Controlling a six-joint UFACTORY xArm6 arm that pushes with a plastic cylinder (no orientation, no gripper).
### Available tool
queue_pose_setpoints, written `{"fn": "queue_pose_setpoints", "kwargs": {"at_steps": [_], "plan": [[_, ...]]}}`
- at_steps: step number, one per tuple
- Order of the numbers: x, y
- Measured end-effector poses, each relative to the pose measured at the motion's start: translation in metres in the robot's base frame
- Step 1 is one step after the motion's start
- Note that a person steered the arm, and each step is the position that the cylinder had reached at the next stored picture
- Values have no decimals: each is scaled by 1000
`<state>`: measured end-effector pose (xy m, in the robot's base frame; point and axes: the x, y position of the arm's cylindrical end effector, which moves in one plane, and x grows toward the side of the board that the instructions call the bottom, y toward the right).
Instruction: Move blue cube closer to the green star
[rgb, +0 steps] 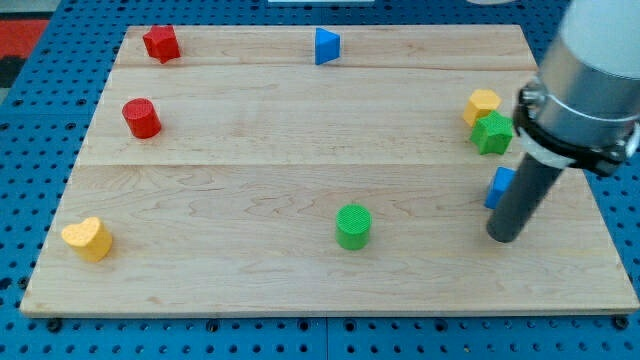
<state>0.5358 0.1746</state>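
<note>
On the wooden surface (250, 200), the arm's tool was a bare dark rod with nothing to clench or release; my tip (503, 238) rested on the boards near the view's right edge, just below and to the right of the blue cube (498, 187), which the rod partly hid. Whether rod and cube touched could not be told.

Nearest the view's bottom lay a yellow heart (88, 239) at the left corner and a green cylinder (353, 225) around the middle, both well apart from the action.

Farther up on the right, the green star (492, 133) sat just above the blue cube, with only a narrow strip of bare wood between them, and a yellow block (481, 105) touched the star at its upper left. A red cylinder (141, 118) stood at the left.

At the far edge were a blue triangular block (326, 46) and a red star-like block (161, 43).

By the look of it, the job was nearly finished: the cube already lay close to the star, and at most a short nudge toward the view's top remained.
</note>
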Motion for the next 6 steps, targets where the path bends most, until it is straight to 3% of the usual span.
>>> {"fn": "queue_pose_setpoints", "kwargs": {"at_steps": [6], "plan": [[-34,31]]}}
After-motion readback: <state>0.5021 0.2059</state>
